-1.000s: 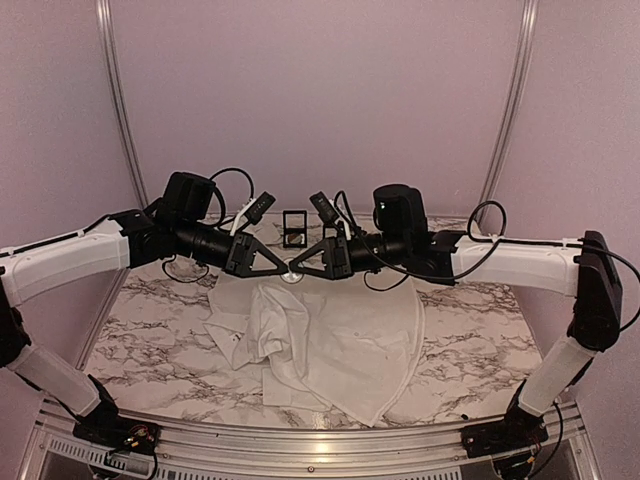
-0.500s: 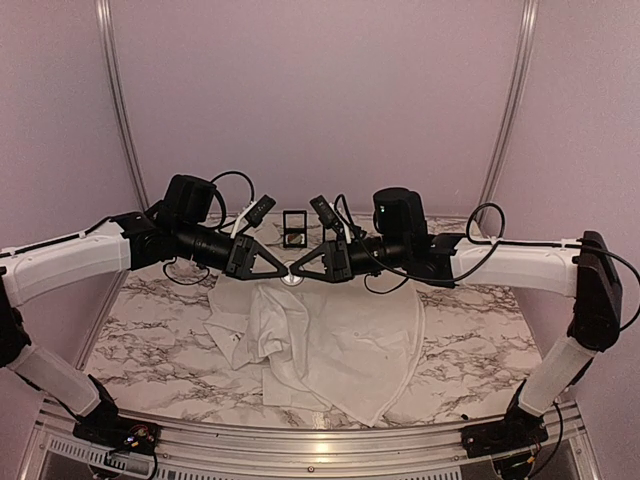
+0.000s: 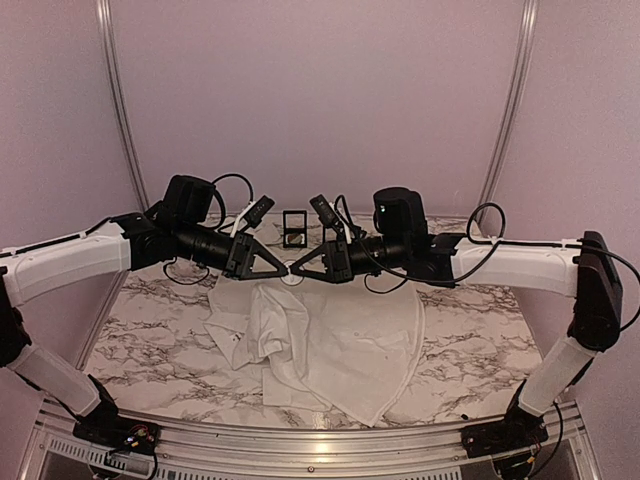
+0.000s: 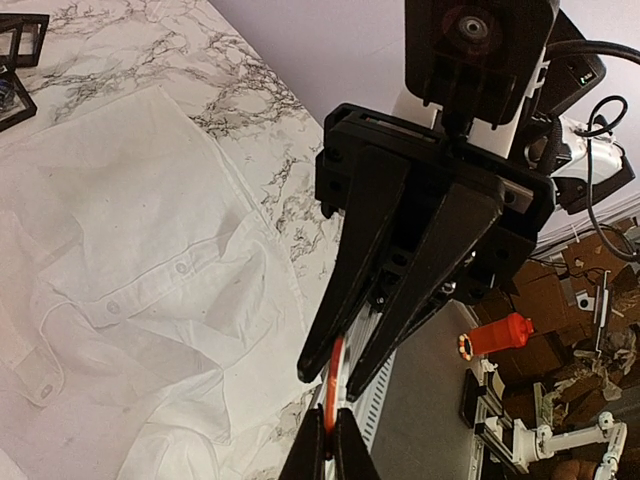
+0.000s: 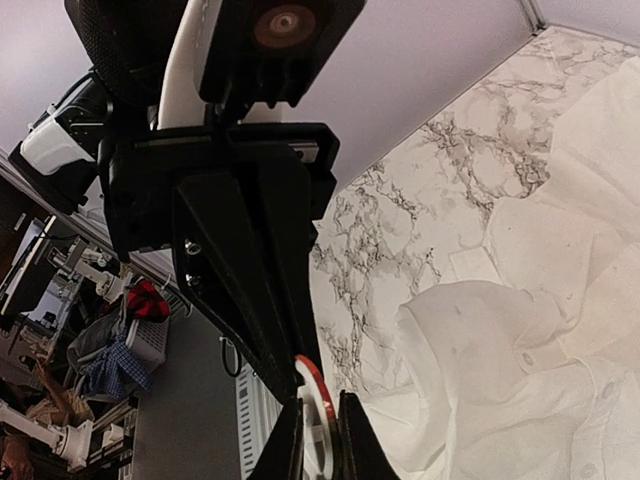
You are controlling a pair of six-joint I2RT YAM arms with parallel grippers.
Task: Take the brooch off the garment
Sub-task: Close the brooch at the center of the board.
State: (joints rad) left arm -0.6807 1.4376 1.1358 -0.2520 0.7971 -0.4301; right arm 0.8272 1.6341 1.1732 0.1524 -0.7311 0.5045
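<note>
The brooch (image 3: 290, 273), a small round white disc with a red rim, hangs in the air between both grippers, above the garment. My left gripper (image 3: 283, 270) comes from the left and is shut on the brooch's (image 4: 336, 375) edge. My right gripper (image 3: 297, 271) comes from the right, and its fingers are closed around the same disc (image 5: 315, 385). The two grippers meet tip to tip. The garment (image 3: 330, 340), a white button-up shirt, lies crumpled on the marble table below; no cloth hangs from the brooch.
A small black frame-like box (image 3: 294, 228) stands on the table behind the grippers. The marble tabletop (image 3: 150, 330) shows to the left and right of the shirt. A metal rail (image 3: 300, 440) runs along the near edge.
The right gripper's jaws have narrowed onto the brooch. Both grippers have edged slightly downward together. The shirt has not moved.
</note>
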